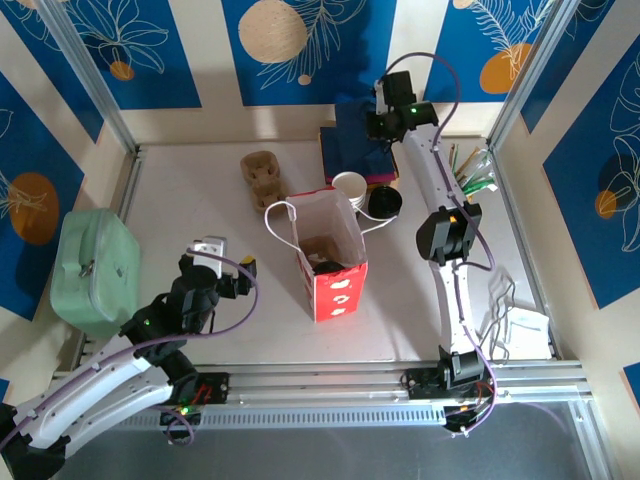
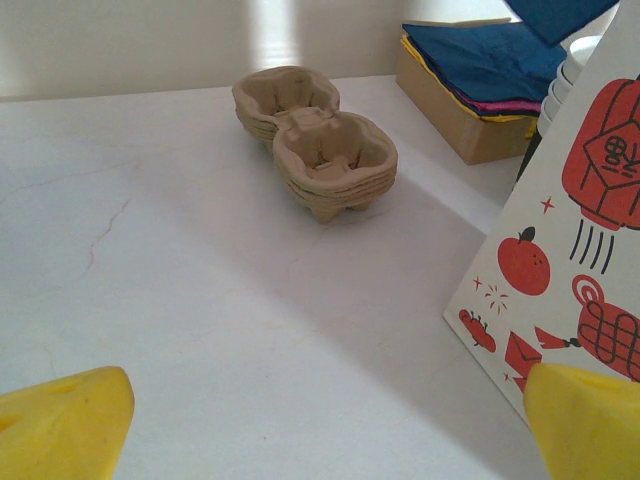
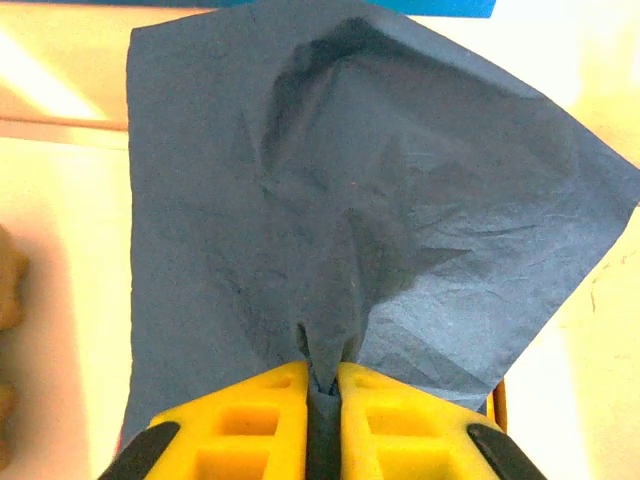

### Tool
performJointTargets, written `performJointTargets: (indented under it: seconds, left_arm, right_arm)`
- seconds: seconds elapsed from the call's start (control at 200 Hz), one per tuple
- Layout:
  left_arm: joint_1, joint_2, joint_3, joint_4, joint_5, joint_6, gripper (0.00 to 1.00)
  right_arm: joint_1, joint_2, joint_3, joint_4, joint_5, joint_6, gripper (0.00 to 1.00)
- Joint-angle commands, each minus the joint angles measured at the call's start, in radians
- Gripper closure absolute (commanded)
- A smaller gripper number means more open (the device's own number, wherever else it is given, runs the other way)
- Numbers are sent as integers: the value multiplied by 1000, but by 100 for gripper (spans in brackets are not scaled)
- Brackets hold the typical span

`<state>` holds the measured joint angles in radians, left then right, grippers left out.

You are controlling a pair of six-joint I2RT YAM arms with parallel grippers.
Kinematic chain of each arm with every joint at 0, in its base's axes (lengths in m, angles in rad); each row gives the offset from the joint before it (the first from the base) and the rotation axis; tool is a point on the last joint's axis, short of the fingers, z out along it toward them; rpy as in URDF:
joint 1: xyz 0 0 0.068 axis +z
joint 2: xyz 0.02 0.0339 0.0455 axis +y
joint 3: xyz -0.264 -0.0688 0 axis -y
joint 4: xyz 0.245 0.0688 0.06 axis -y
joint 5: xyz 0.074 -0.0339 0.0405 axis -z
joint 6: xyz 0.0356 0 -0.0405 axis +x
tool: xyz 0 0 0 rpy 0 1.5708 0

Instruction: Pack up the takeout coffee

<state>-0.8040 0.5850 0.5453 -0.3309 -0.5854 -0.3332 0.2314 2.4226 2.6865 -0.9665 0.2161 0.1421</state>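
Right gripper [image 3: 322,385] clamped on a thin dark-blue paper napkin [image 3: 380,200].
I pinch a gathered fold at its middle so one sheet hangs clear of the cardboard napkin box [image 2: 470,130], ready, I judge, for the white-and-red paper bag [image 1: 335,292]. My left gripper [image 2: 320,425] waits wide open beside that bag. I cannot pick out the lime-green takeout coffee cup; a dark shape inside the bag may be its lid.

One bag [image 1: 335,285] mid-table, one carrier stack [image 1: 263,177] at the back just left of centre, one cup stack [image 1: 350,186] and one lid stack [image 1: 384,201] far right, one napkin box [image 2: 468,135], one loose napkin [image 3: 350,200], one green case [image 1: 95,270] left.
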Motion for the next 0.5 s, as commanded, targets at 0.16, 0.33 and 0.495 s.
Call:
performJointTargets:
  seconds: [0.16,0.33,0.495]
  left_arm:
    - [-8,-14,21,-3,-8,-7,0]
    - [-8,-11,17,14,3,-9,0]
    - [-8,-1,10,44,12,-12,0]
  right_arm:
    - [5,-202,10,-156,-157,98,89]
    - [32,-322,-1,-247,-213,140,90]
    - [73,-461,-86,-278,-296,179,90]
